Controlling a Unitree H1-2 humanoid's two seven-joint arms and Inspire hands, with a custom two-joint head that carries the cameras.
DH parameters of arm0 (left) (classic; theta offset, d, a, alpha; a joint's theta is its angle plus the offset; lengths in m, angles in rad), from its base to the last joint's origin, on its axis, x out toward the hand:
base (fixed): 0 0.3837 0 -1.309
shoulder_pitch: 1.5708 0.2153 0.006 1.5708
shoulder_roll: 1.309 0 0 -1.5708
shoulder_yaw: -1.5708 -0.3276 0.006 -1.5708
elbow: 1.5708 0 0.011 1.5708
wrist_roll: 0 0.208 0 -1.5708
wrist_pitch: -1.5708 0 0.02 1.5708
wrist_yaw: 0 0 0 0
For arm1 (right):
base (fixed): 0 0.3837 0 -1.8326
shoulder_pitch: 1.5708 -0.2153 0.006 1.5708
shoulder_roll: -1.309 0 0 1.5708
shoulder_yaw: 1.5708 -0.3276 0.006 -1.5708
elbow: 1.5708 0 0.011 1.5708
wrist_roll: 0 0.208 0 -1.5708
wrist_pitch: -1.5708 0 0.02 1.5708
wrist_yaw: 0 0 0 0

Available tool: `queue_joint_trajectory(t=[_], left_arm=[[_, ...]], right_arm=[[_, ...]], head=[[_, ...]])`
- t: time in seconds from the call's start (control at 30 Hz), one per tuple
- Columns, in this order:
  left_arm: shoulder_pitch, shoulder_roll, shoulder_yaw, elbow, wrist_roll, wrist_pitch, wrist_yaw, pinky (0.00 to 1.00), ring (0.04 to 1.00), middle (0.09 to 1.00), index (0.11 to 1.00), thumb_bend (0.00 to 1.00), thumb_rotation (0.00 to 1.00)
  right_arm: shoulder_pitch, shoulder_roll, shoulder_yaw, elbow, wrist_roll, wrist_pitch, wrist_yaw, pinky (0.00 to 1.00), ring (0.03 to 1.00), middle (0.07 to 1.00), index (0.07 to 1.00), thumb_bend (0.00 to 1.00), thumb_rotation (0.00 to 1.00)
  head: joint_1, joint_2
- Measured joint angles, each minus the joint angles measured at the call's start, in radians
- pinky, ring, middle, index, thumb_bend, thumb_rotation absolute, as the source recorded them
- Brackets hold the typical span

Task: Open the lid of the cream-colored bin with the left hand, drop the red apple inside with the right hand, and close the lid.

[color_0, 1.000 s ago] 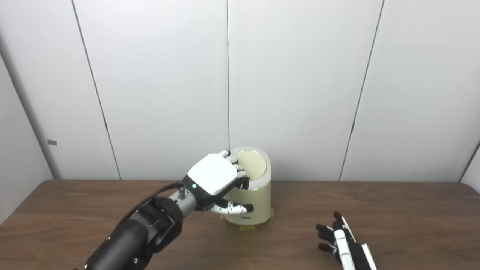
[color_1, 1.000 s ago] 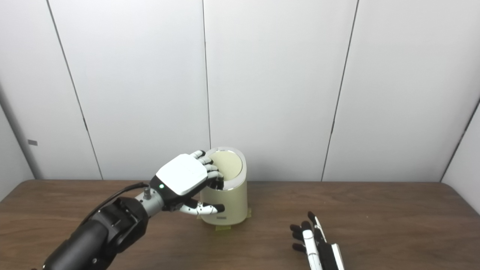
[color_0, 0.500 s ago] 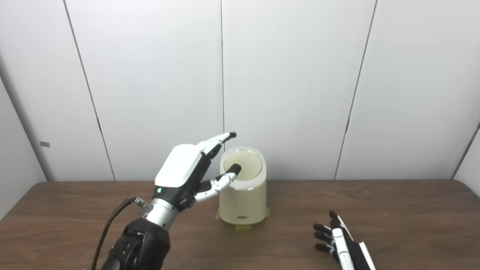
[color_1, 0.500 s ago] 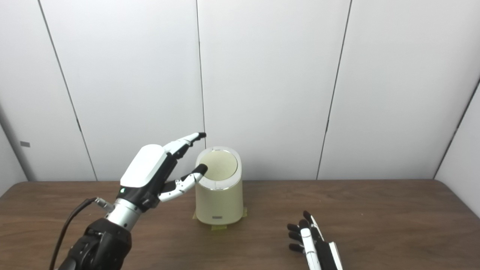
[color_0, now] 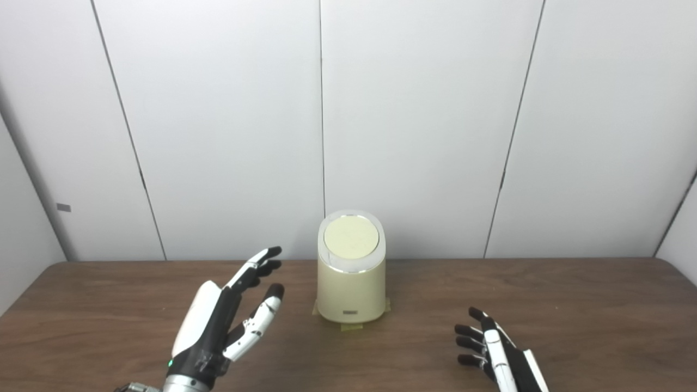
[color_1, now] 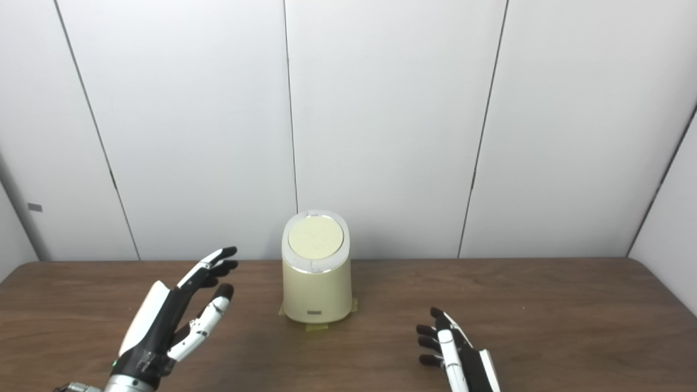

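Cream-coloured plastic bin [color_0: 351, 283], oval in plan and upright, stands at mid-table near the white panelled wall [color_0: 425, 120]. Its round flat lid [color_0: 351, 238] lies down within a pale, chrome-edged rim, shut as far as can be seen. Tabs of yellowish tape [color_0: 351, 326] show at the foot, presumably to keep the bin from sliding when the lid is worked.

Dark brown wood-grain table [color_0: 572, 305]: bare surface to either side of the bin and in front of it, giving open room for either arm to approach. Rear edge meets the wall just behind the bin; little clearance there.

Left hand [color_0: 223, 321]: white and black, raised off the table to the bin's left and apart from it, fingers spread, holding nothing.

Right hand [color_0: 493, 348]: low at the front right, fingers apart, empty, well apart from the bin; seemingly waiting.

Red apple: not visible in either view; judged already inside, the task near complete.
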Motion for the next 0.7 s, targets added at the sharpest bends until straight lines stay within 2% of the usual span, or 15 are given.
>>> queue_joint_trajectory(t=[0.13,0.23,0.37,0.47,0.57,0.7], left_arm=[[0.043,-0.006,0.029,0.022,-0.074,0.001,0.023,0.81,0.846,0.849,0.910,0.33,0.91],[0.084,-0.010,0.046,0.041,-0.111,0.000,0.037,0.83,0.852,0.849,0.911,0.32,0.91],[0.114,-0.026,0.082,0.066,-0.189,0.006,0.050,0.86,0.867,0.867,0.926,0.37,0.92],[0.116,-0.033,0.095,0.065,-0.237,0.034,0.057,0.85,0.849,0.867,0.928,0.34,0.96],[0.115,-0.039,0.105,0.063,-0.299,0.075,0.058,0.86,0.840,0.865,0.925,0.32,0.93],[0.115,-0.063,0.113,0.059,-0.363,0.136,0.061,0.88,0.859,0.872,0.925,0.35,0.93]], right_arm=[[0.008,0.003,-0.013,-0.031,0.042,-0.002,0.011,0.66,0.760,0.751,0.839,0.40,0.96],[0.008,-0.001,-0.018,-0.048,0.063,-0.003,0.020,0.67,0.773,0.767,0.848,0.43,0.93],[0.007,-0.004,-0.027,-0.066,0.086,-0.003,0.022,0.67,0.786,0.790,0.857,0.47,0.89],[0.007,-0.005,-0.032,-0.067,0.094,-0.003,0.022,0.68,0.793,0.795,0.858,0.48,0.88],[0.007,-0.013,-0.036,-0.067,0.102,-0.014,0.025,0.69,0.802,0.803,0.864,0.49,0.89],[0.005,-0.036,-0.037,-0.066,0.107,-0.029,0.038,0.72,0.826,0.829,0.878,0.50,0.91]], head=[[0.002,0.009],[-0.003,0.014],[0.003,0.018],[0.011,0.023],[0.018,0.026],[0.017,0.031]])
